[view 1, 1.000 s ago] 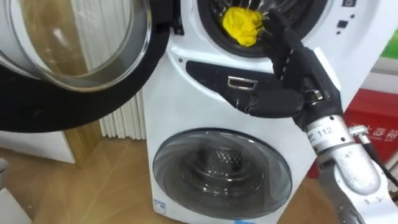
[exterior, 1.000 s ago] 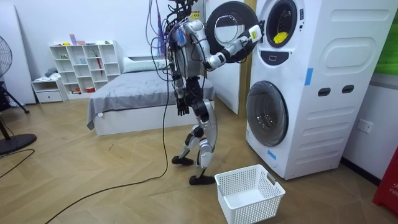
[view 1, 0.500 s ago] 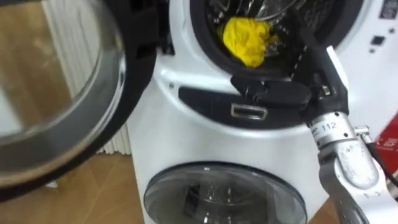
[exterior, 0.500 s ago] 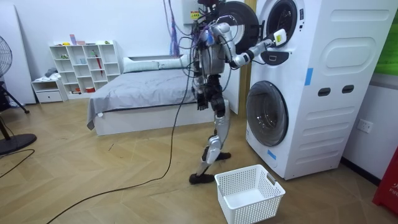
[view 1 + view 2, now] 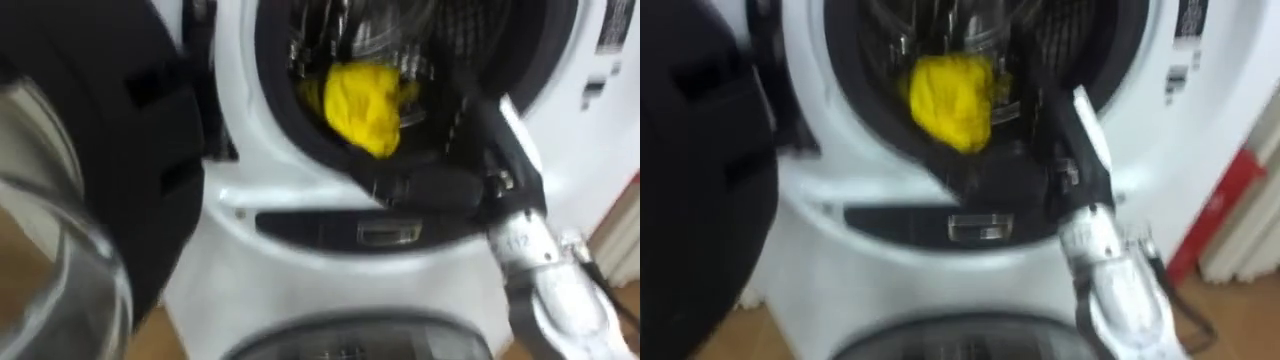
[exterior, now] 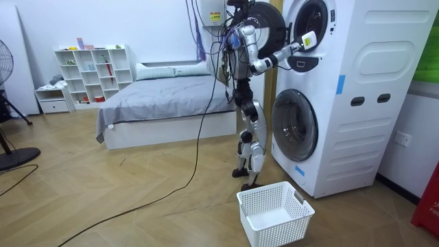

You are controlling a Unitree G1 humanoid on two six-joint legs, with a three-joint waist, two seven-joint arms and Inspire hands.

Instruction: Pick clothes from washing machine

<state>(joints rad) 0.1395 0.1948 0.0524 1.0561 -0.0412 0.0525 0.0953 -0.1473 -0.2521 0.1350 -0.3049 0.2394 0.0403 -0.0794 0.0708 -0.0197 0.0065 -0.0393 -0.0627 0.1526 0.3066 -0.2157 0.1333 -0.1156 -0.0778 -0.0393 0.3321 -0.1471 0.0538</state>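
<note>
A crumpled yellow cloth (image 5: 362,103) lies at the front lip of the upper machine's drum (image 5: 440,40). My right hand (image 5: 440,185) rests on the lower rim of the opening. Its thumb points left under the cloth and its fingers (image 5: 468,120) reach straight up into the drum just right of the cloth. The hand is open, and I cannot tell whether it touches the cloth. In the room view I stand close before the stacked machines (image 6: 343,96), right arm stretched to the upper opening. My left hand (image 6: 239,98) hangs by my side there.
The upper machine's round door (image 5: 90,180) stands open at my left, close to my head. Below is the lower machine's shut glass door (image 6: 293,123). A white laundry basket (image 6: 274,213) sits on the floor by my feet. A bed (image 6: 164,103) stands behind me.
I have stepped up to the machines and my view has closed in on the upper drum. My right hand went forward at the opening's rim, fingers inside beside the cloth.
</note>
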